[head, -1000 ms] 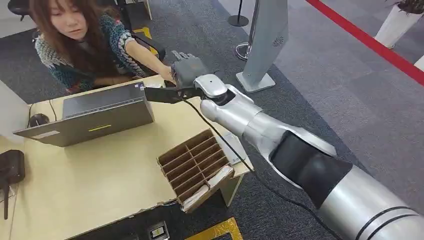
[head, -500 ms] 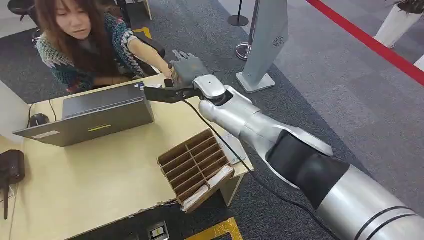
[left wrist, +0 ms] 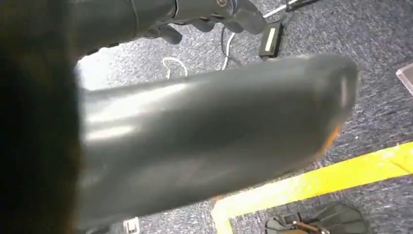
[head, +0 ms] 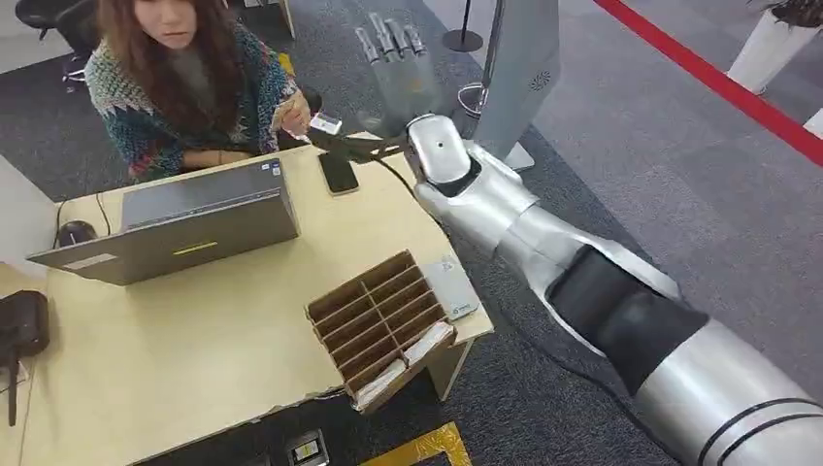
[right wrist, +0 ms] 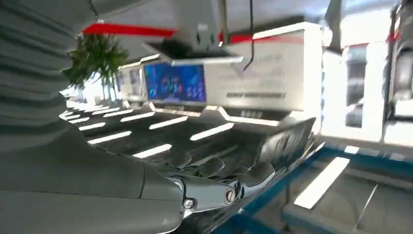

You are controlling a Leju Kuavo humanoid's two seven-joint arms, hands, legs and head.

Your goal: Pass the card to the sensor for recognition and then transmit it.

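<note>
Looking down in the head view, a laptop (head: 184, 221) sits open on the pale table (head: 194, 340), a slotted cardboard organiser (head: 378, 316) near its front edge and a dark phone (head: 338, 172) lying between laptop and right hand (head: 396, 73). That hand is raised, fingers straight and spread, holding nothing. The small pale card (head: 325, 123) is in the seated person's hand (head: 294, 115); no print on it is legible. In the right wrist view, the fingers (right wrist: 285, 141) extend flat. The left hand hangs open over the floor.
</note>
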